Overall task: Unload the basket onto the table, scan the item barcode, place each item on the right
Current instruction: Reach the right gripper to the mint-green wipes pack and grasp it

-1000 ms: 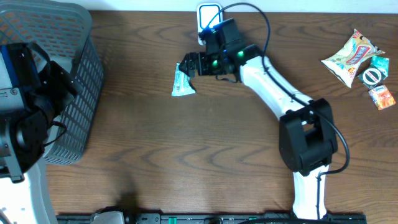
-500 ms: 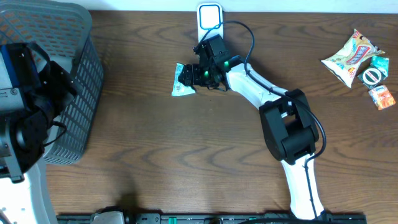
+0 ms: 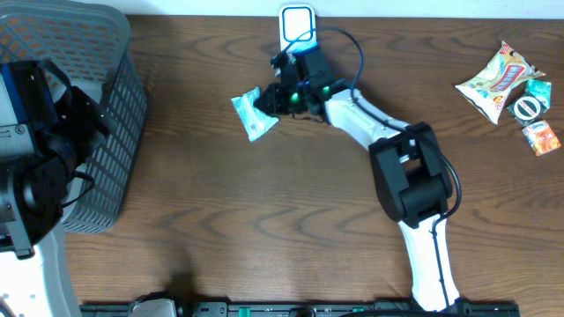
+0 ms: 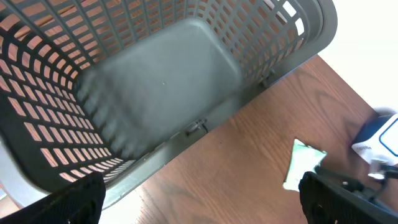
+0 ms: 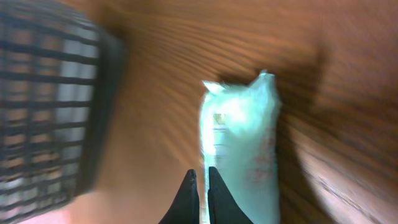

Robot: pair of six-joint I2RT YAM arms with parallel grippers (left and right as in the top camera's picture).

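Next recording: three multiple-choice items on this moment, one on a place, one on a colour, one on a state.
1. The grey basket stands: A at the table's left end; B at its right end; C in the middle.
2. The packet is: A red; B pale teal; C black.
3. The right gripper is: A wide open; B shut on the packet; C out of view.
Answers: A, the overhead view shows it at the left edge; B, both views show teal; B, the wrist view shows the fingers together at the packet's edge.
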